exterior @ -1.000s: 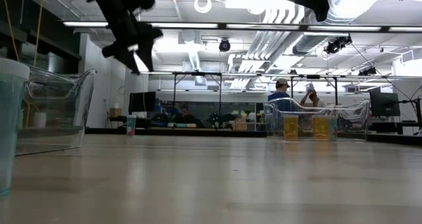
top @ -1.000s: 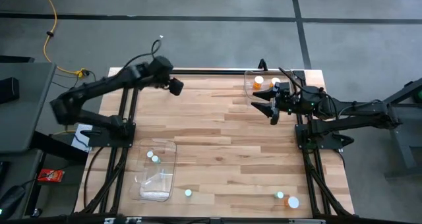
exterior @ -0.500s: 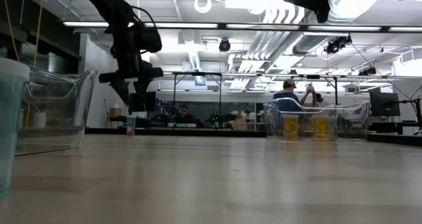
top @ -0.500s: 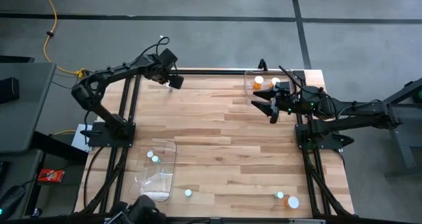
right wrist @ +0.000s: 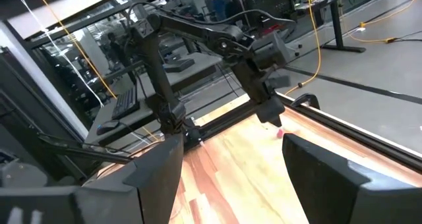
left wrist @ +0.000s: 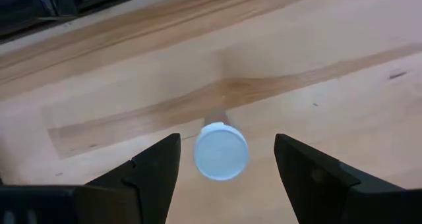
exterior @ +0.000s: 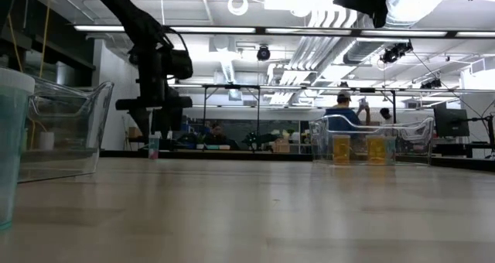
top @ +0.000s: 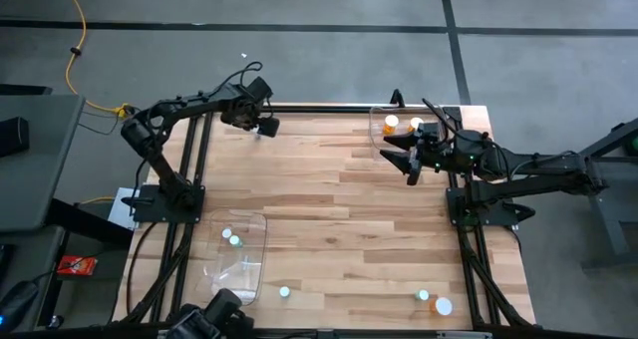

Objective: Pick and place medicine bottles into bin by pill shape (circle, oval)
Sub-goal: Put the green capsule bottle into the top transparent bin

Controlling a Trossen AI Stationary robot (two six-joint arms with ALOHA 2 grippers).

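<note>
High view: left gripper (top: 267, 126) hangs over the far left corner of the table (top: 329, 209), fingers apart, nothing held. Right gripper (top: 397, 157) sits at the far right, jaws wide and empty, just beside a clear bin (top: 377, 130) with orange bottles (top: 391, 126) inside. A second clear bin (top: 239, 269) lies at the near left, well apart from both grippers, with two pale bottles (top: 230, 237) in it. Three more bottles stand on the near edge: one pale (top: 284, 292) just beside that bin, two at the near right (top: 432, 301).

Low view: left gripper stands just above a small teal bottle (exterior: 153, 146) at the far table edge (contact cannot be told). Two amber bottles show in the far bin (exterior: 371, 143). A person (exterior: 344, 112) is in the room behind.

Left wrist view: white-capped bottle (left wrist: 221, 151) stands upright between the two dark fingers (left wrist: 155, 171), clear of both.

Right wrist view: own fingers (right wrist: 155, 171) spread wide, nothing between; left arm (right wrist: 217, 46) far off.
</note>
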